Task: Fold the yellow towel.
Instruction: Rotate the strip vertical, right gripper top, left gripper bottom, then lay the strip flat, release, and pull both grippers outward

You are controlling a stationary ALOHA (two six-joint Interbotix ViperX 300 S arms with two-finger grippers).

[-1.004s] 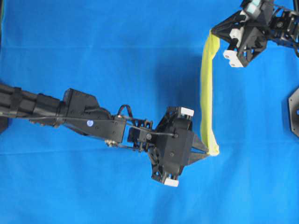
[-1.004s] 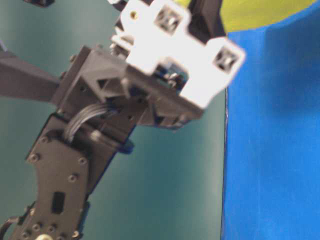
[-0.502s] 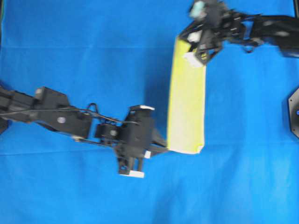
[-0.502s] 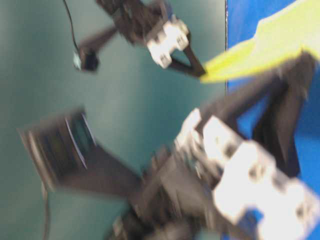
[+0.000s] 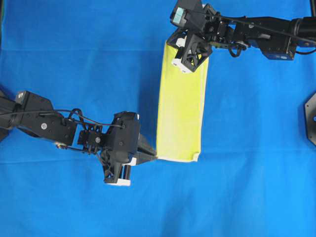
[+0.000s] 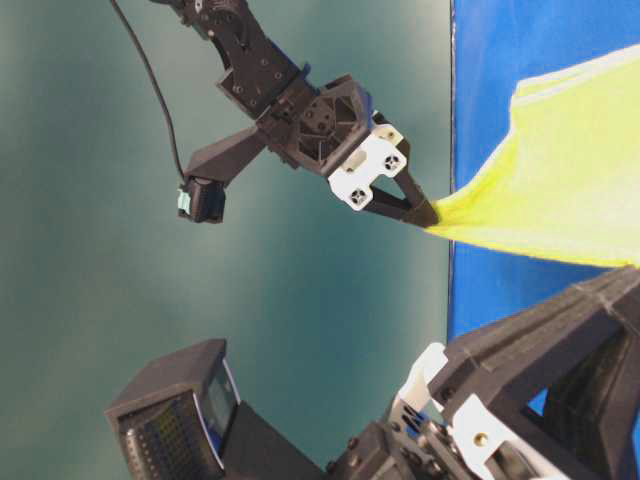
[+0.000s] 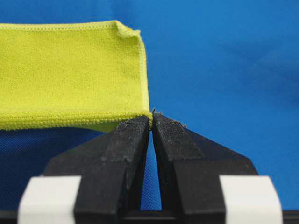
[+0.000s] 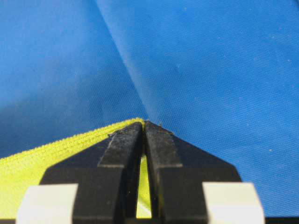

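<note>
The left gripper [image 5: 154,157] is clamped on the near left corner of the bright yellow microfibre towel [image 5: 181,113]; its black fingers [image 7: 128,140] pinch the hem. The right gripper [image 5: 170,45] is pinched on the far left corner. Between them the towel hangs stretched as a long folded strip over the blue cloth-covered table [image 5: 74,74], its right edge doubled.

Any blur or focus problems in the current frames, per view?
Overhead: sharp, even light, soft shadows beside both arms. Table-level: the right gripper and yellow towel are crisp, the near arm at the bottom is out of focus. Left wrist: towel weave sharp, near the left gripper. Right wrist: sharp at the fingertips, blue cloth creased.
</note>
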